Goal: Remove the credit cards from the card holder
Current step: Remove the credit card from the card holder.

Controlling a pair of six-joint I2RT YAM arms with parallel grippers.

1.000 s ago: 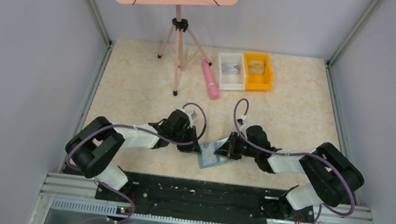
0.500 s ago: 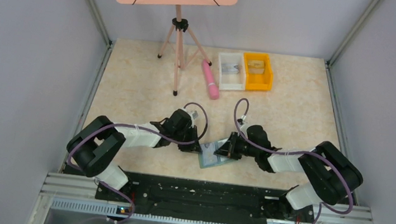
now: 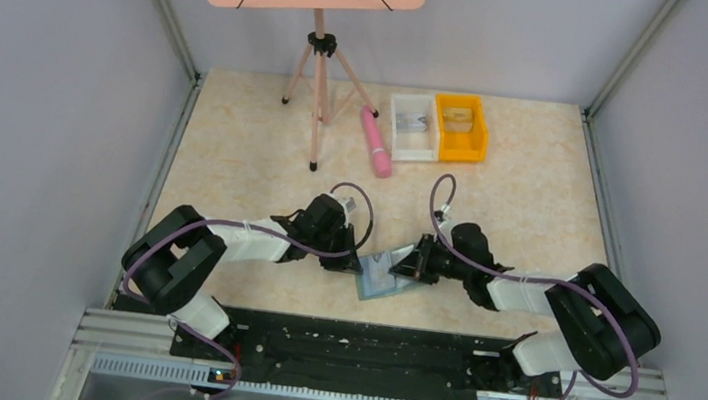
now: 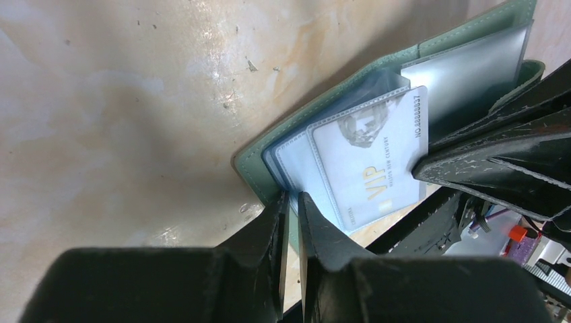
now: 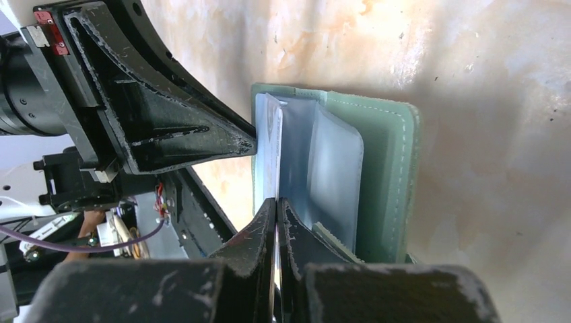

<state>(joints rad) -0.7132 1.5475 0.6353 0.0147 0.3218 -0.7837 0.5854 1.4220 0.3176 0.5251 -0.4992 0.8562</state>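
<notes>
Change since half a second ago: the right arm has swung slightly to the right, its elbow and cable loop shifted with it; the left arm is almost unmoved. Card holder [image 3: 381, 282]: green, spread open flat on the table [image 3: 235, 146], at the near edge in the middle, between the two grippers; clear sleeves fan up from its inside. Left gripper [image 3: 348, 263]: at the holder's left side, fingers pressed together on the corner of the green cover and the sleeve edges, as the left wrist view shows [image 4: 291, 202]. Right gripper [image 3: 410, 267]: at the holder's right side, fingers closed on the edge of a card [image 4: 367, 165]. Card: pale, printed "VIP" in gold with a number along one short edge, lying partly out of a sleeve over the open holder; in the right wrist view it stands edge-on between the fingertips [image 5: 277, 205]. The two grippers are close together over the holder, tips apart. Pink stand [image 3: 320, 65]: tripod with a tilted board, far left of centre. Pink tube [image 3: 376, 142]: lying just right of the stand's legs. White bin [image 3: 397, 124] and orange bin [image 3: 484, 129]: side by side at the far edge, touching, each holding small items too small to tell.
</notes>
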